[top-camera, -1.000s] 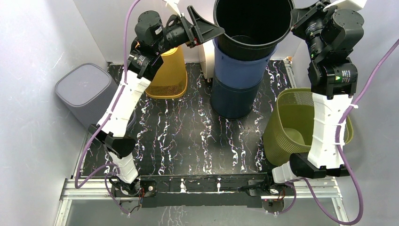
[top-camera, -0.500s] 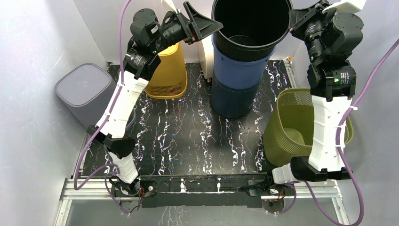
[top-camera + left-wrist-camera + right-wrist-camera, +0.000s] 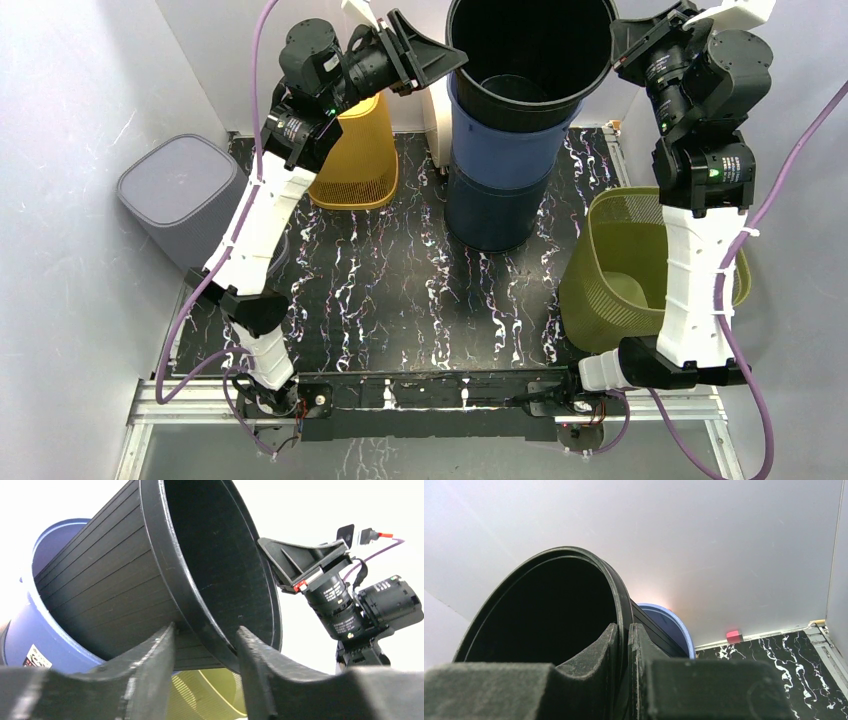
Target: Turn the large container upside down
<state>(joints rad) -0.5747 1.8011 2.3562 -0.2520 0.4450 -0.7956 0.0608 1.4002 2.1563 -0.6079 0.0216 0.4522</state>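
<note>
Black ribbed plastic: large container stands mouth-up, nested in a blue bin that is stacked on a navy bin, far centre of the marbled desk. Right claw pinches its rim on the right side, one finger inside, one outside. Left claw straddles the left rim, fingers spread; a gap shows beside the outer wall. Yellow mesh basket far left, olive mesh basket right, grey bin at the left edge.
</note>
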